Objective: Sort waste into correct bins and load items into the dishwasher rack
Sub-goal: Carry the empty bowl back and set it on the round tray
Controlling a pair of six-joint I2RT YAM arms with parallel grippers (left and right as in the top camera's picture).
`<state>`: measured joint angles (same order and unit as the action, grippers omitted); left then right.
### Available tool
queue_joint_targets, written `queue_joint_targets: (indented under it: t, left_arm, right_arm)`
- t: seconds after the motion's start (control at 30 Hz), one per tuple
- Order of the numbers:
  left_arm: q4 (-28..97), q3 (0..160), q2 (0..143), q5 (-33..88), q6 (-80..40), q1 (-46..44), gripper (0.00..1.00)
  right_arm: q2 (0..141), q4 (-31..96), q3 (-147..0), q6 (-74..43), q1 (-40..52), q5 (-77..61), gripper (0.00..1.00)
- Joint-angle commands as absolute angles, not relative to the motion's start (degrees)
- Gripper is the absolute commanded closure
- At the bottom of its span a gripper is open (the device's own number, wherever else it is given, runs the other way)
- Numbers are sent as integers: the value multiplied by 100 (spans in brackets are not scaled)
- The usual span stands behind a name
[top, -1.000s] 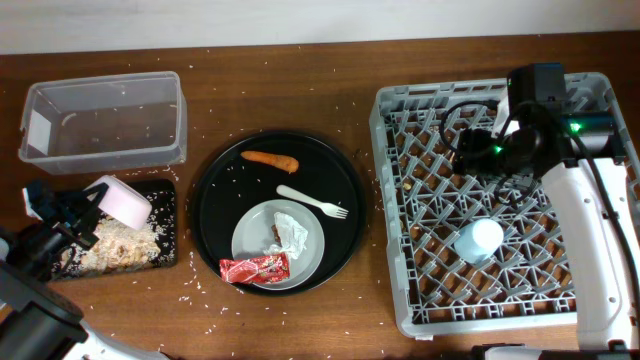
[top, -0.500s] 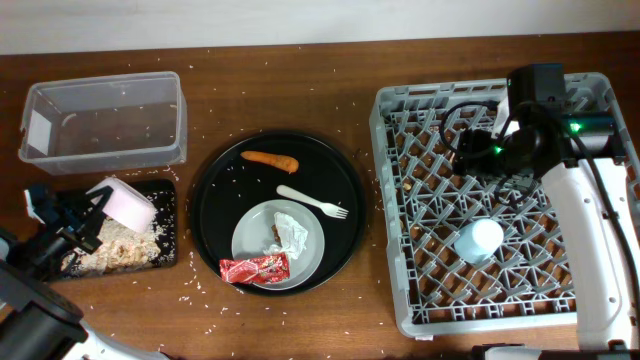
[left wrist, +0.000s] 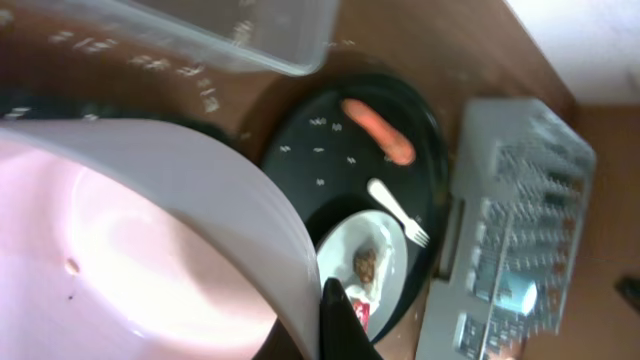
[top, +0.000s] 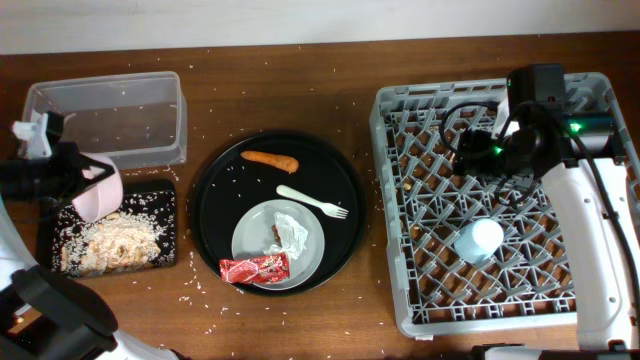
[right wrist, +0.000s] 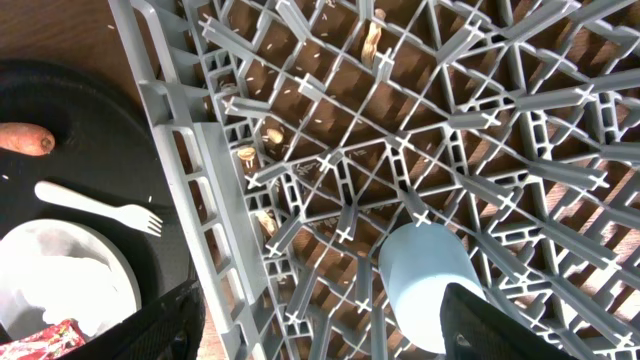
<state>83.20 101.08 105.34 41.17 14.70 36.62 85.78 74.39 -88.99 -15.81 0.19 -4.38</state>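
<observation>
My left gripper (top: 62, 178) is shut on the rim of the light pink bowl (top: 97, 190), held tilted above the far end of the shallow black tray (top: 165, 215), which holds a heap of rice scraps (top: 112, 240). The bowl fills the left wrist view (left wrist: 130, 230), with one finger (left wrist: 338, 325) on its rim. The carrot (top: 270, 158), white fork (top: 312, 201) and grey plate (top: 250, 240) with the napkin (top: 292, 232), brown morsel (top: 273, 232) and red wrapper (top: 254, 267) lie on the round black tray (top: 215, 200). My right gripper (top: 468, 150) is open above the dishwasher rack (top: 400, 250), near the blue cup (top: 478, 240).
The clear tub (top: 105, 120) stands behind the black tray, with a few rice grains inside. Rice grains are scattered over the wooden table. In the right wrist view the cup (right wrist: 425, 280) stands on the rack (right wrist: 220, 170), beyond my spread fingers (right wrist: 320, 310).
My left gripper has lifted the bowl a little higher above the black tray, moved it back toward the clear tub and turned it. Rice stays heaped on the tray. The right arm has not moved.
</observation>
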Motion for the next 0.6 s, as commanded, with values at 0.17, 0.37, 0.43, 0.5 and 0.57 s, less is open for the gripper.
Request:
queue_joint_targets:
  t: [0.17,0.37,0.43,0.5,0.57]
  left_arm:
    - [7819,10154,10217,3273,259,3522,100]
    - [6917,10269,9553,1603,399,1267,100]
    - [6877,10228,9577,749,460,294,99]
    - [6783,10141,9612,89,460,-563,100]
    - [6735,10097,9782,-25,460,-1221,100]
  right_arm:
    - [8497,7437,-8932,-1529,-3,-384,26]
    - [8497,7439,-8932,-1527,-3,-384,25]
    - [8497,7439,-8932,-1527,-3,-381,26]
    - [8497,7439,-8932,-1525,-3,-381,25]
    - [8497,7424,-8932,-1527,-1,-381,25]
